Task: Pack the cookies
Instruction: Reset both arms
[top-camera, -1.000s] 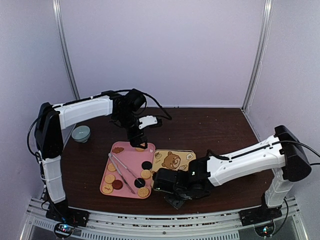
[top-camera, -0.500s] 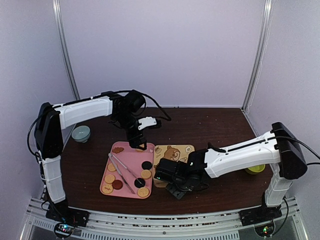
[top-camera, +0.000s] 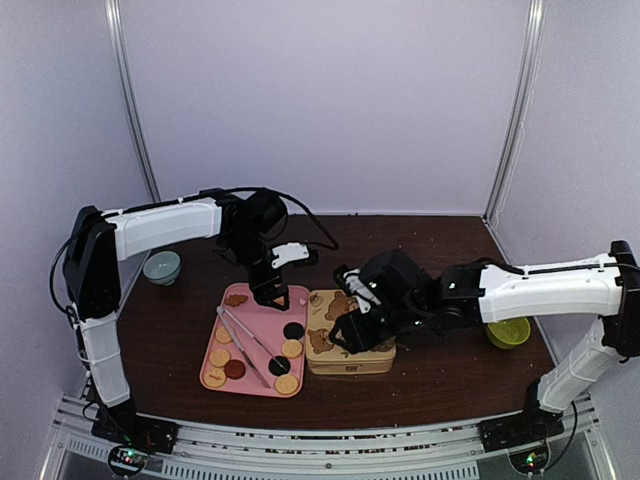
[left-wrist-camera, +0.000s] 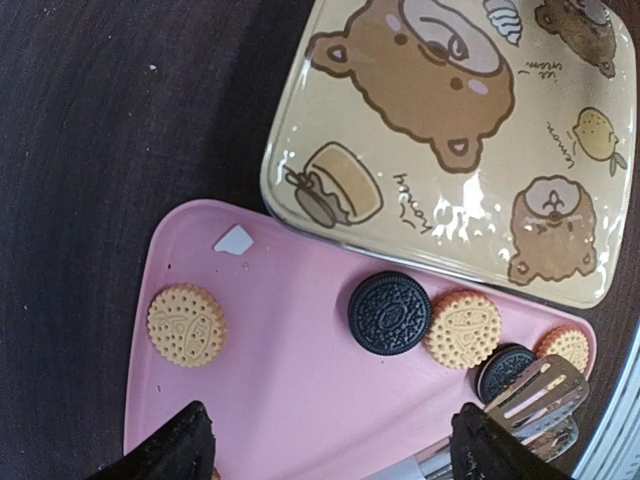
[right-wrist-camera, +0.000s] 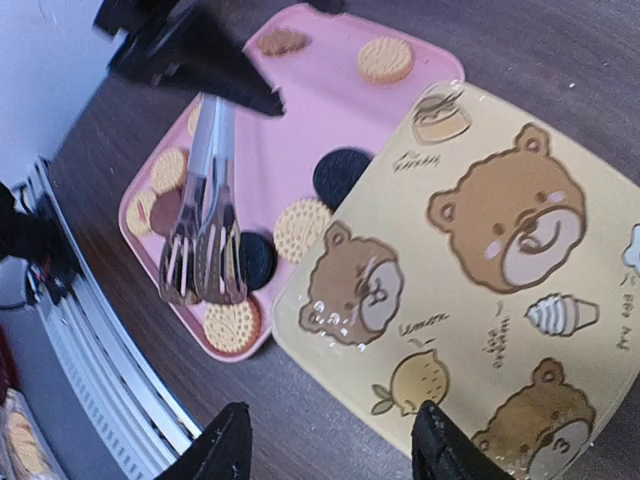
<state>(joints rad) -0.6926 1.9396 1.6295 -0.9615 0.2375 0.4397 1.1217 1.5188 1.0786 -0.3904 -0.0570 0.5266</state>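
With left gripper (left-wrist-camera: 335, 440) and right gripper (right-wrist-camera: 337, 435) jaws open and empty, a low pass could knock the tongs (right-wrist-camera: 205, 230) and scatter cookies (right-wrist-camera: 385, 58) off the pink tray (right-wrist-camera: 295, 145).

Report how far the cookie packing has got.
Done: the bear tin sits lidded beside the tray; its contents are hidden. In hand: nothing; the left gripper hangs open over the tray, the right gripper open over the lid. Left: several cookies lie on the tray, tongs untouched.
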